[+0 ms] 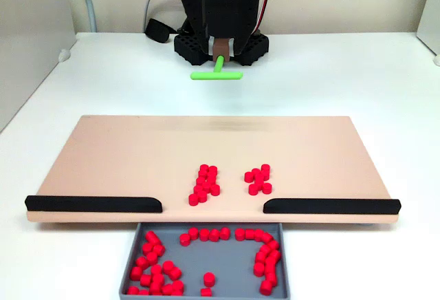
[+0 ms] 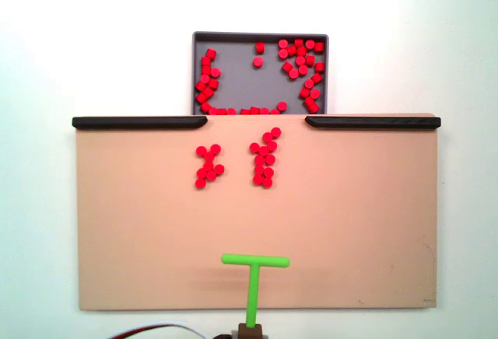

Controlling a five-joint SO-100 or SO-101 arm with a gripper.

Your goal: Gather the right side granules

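The granules (image 2: 264, 159), about ten red pellets, lie clustered on the tan board (image 2: 350, 222), just short of the gap between two black rails (image 2: 140, 122). In the front fixed view they are the left cluster (image 1: 205, 184); a smaller cluster (image 1: 258, 179) lies near them, apart. More pellets (image 1: 155, 262) sit loose in the grey tray (image 1: 230, 276) past the board's edge. The green T-shaped pusher (image 2: 254, 273) hangs over the board's other end, well apart from the granules. The pincer (image 1: 221, 47) carries the pusher; its jaws are nearly shut, closed on the handle. The board rests on a white counter (image 1: 371, 73).
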